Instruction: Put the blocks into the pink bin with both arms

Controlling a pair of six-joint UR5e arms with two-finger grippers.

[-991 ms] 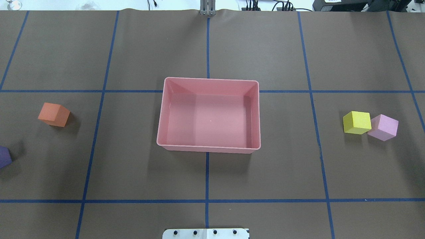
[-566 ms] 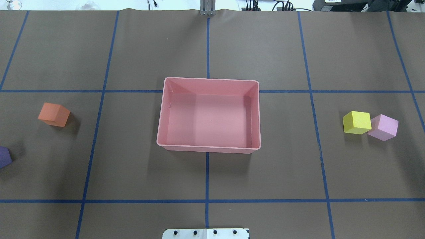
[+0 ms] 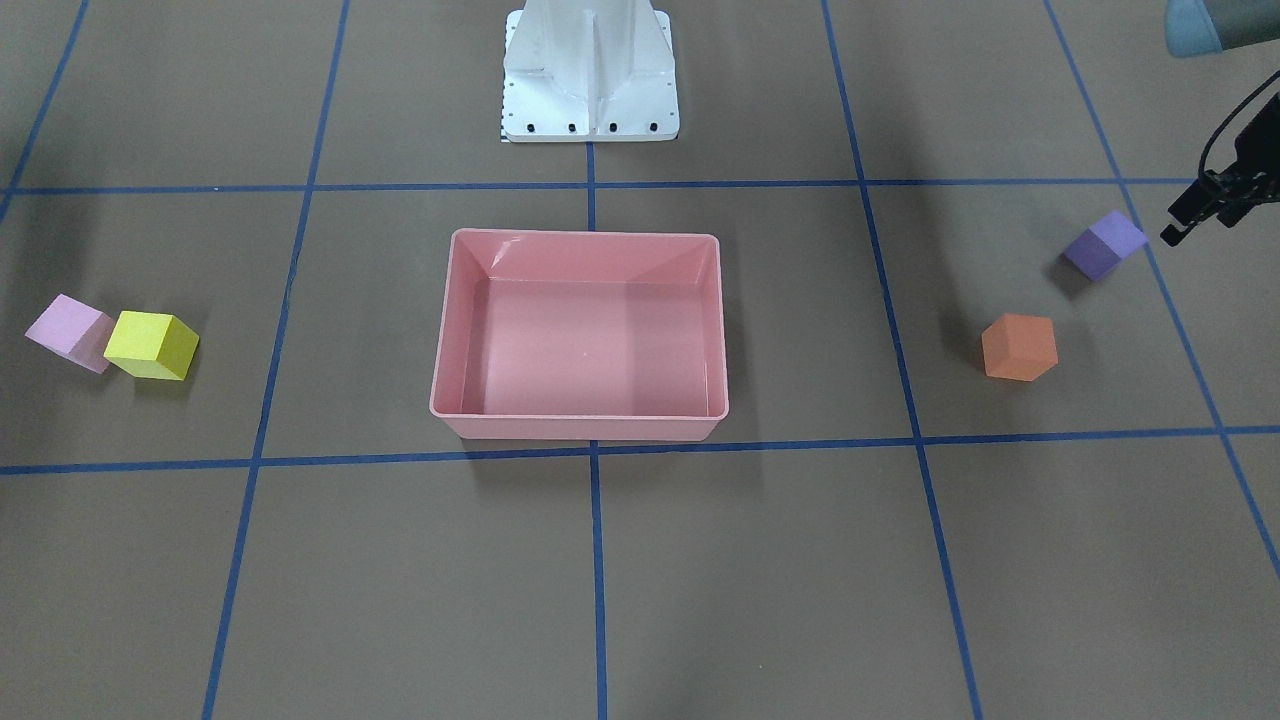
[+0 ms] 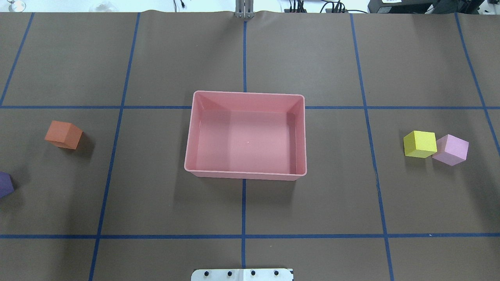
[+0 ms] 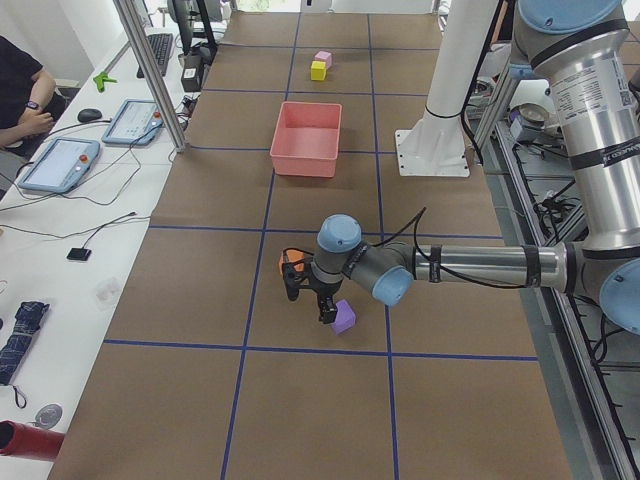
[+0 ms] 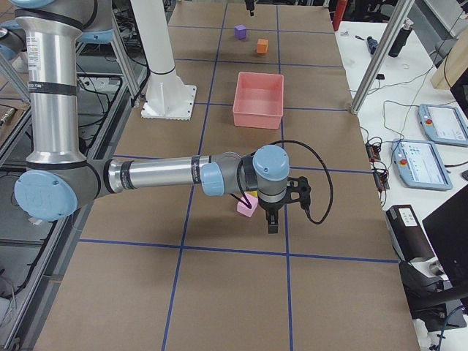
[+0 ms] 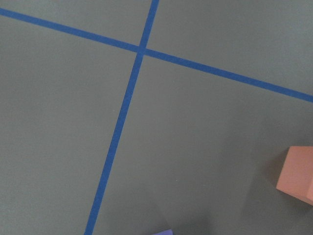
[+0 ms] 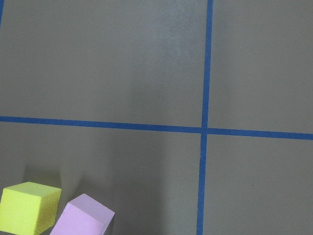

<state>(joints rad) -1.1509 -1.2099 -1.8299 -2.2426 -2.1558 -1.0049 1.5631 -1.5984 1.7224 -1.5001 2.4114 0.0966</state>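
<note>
The pink bin [image 4: 245, 175] [image 3: 580, 425] stands empty at the table's middle. The orange block [image 4: 63, 134] [image 3: 1018, 346] [image 7: 298, 174] and the purple block [image 4: 5, 184] [image 3: 1104, 244] [image 5: 343, 316] lie on my left side. The yellow block [image 4: 420, 144] [image 3: 150, 345] [image 8: 27, 208] touches the light pink block [image 4: 451, 149] [image 3: 68, 331] [image 8: 80, 218] on my right side. My left gripper [image 5: 308, 300] [image 3: 1205, 210] hovers just beside the purple block. My right gripper [image 6: 278, 212] hovers off to the outer side of the light pink block [image 6: 246, 204]. Both are open.
The white pedestal base [image 3: 590, 80] [image 4: 242, 274] stands on the robot's side of the bin. Blue tape lines grid the brown table cover. A side bench with tablets [image 5: 60, 160] and metal posts [image 5: 150, 70] runs along the far edge.
</note>
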